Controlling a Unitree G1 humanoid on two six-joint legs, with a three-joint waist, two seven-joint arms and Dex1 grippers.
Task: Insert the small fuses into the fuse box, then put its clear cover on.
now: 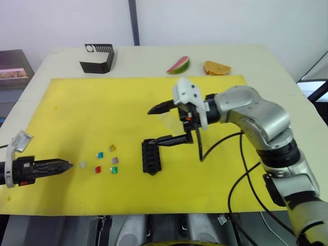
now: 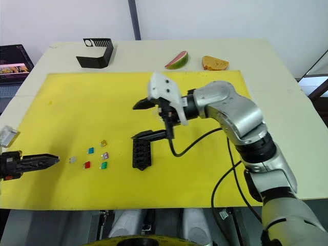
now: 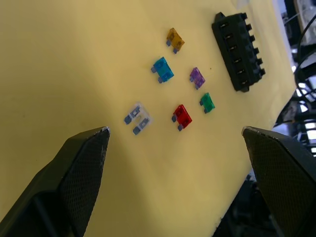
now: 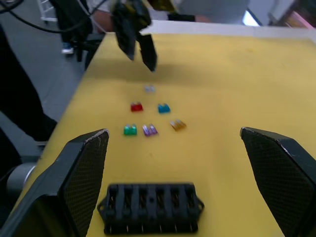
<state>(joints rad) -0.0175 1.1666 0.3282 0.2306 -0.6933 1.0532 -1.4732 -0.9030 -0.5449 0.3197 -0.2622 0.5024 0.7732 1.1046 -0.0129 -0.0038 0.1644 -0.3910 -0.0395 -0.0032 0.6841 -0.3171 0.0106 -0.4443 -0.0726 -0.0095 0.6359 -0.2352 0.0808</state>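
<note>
While spread wide, right gripper (image 1: 163,124) hovers above fuse box (image 1: 151,156).

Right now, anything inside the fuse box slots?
No fuse shows in the fuse box; its slots look dark and empty, though their bottoms are shadowed. Six fuses lie loose on the yellow mat.

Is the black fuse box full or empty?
Empty. The fuse box shows bare slots, and six fuses lie loose on the yellow mat.

Yellow mat (image 1: 77,102); black slotted stand (image 1: 97,59); watermelon slice (image 1: 179,65); bread (image 1: 216,67)
</note>
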